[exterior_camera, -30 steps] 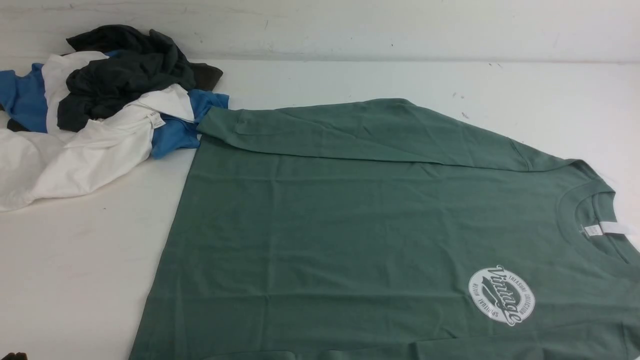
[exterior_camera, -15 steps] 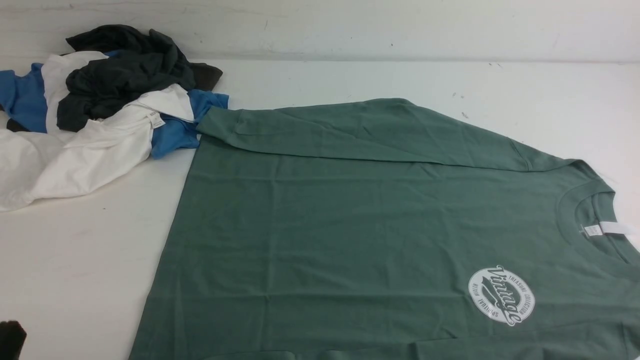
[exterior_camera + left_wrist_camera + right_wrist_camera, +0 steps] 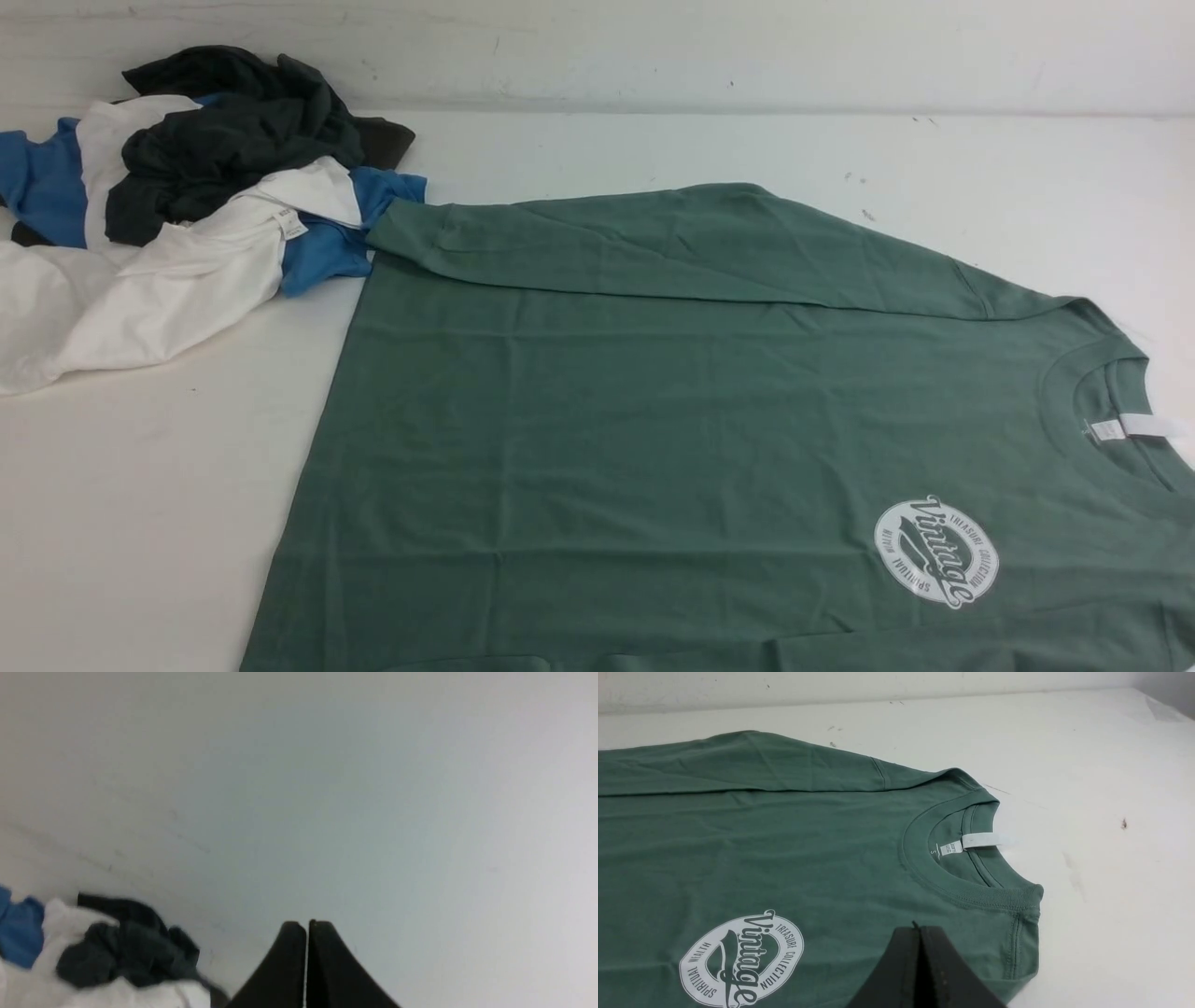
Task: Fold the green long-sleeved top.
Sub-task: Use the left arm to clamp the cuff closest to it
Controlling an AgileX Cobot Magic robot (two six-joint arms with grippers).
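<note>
Left gripper (image 3: 307, 924): a dark tip of it showed at the near left corner of the front view half a second ago; now that corner holds only bare tabletop (image 3: 121, 560). A second ago just a sliver showed there, so the tip came in and went out again. In its own wrist view it is closed, fingers together, nothing between them, with the clothes pile (image 3: 135, 947) and pale wall and tabletop beyond.

Right gripper (image 3: 917, 928): also closed, holding no cloth that I can see, over the chest end of the top in its wrist view. It is clear above the fabric; no sign of a pull on it.

Green top (image 3: 653, 420): lying chest up in the middle of the tabletop, neck opening (image 3: 1116, 425) toward the right side, hem end toward the left. No visible shift in its outline over the last second. Far sleeve (image 3: 635, 243) lies folded in along the far edge, its end by the blue cloth (image 3: 322, 247) of the pile. Near side runs out of the front view; a layer there looks turned in too, probably the other sleeve.

Meaning for the task: the short arm movement altered nothing in the cloth. My reading is sleeves in, body still to be folded. Next pass would need opened grippers and a grip on an edge; the far sleeve could slip loose if the body is dragged.
</note>
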